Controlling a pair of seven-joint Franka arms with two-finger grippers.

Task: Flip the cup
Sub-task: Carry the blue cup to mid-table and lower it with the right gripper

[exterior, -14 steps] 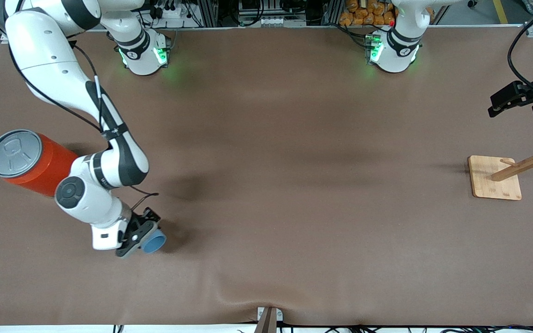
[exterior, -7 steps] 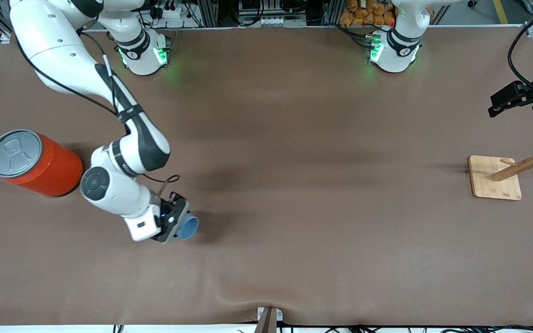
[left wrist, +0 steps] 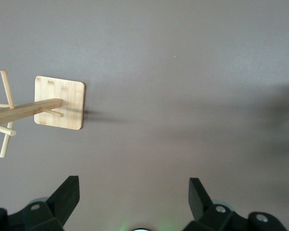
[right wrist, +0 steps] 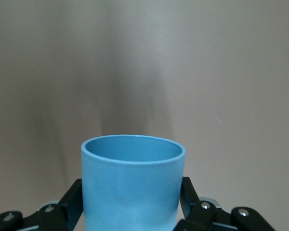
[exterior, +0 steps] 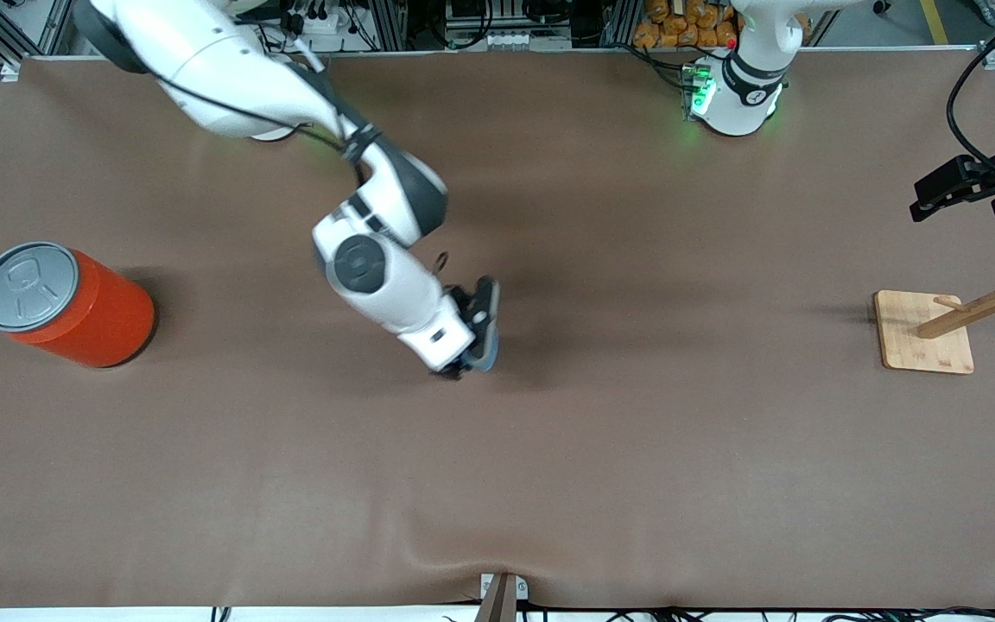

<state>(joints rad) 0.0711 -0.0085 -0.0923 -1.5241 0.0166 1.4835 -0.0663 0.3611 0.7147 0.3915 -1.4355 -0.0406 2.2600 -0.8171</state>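
Note:
My right gripper (exterior: 478,339) is shut on the small light-blue cup (exterior: 490,352) and holds it over the middle of the table. In the front view only a sliver of the cup shows past the fingers. In the right wrist view the cup (right wrist: 133,180) fills the space between the two black fingers (right wrist: 71,201), which press on its sides, and its open mouth points away from the gripper (right wrist: 133,204). My left gripper (exterior: 929,199) waits open and empty over the left arm's end of the table; in the left wrist view (left wrist: 132,192) its jaws stand wide apart.
A large orange can (exterior: 66,302) with a grey lid lies at the right arm's end of the table. A wooden peg rack on a square base (exterior: 925,333) stands at the left arm's end, also in the left wrist view (left wrist: 59,102). Brown cloth covers the table.
My right arm has carried the cup from beside the orange can toward the middle of the table, and the wrist has turned. The left arm has not moved.

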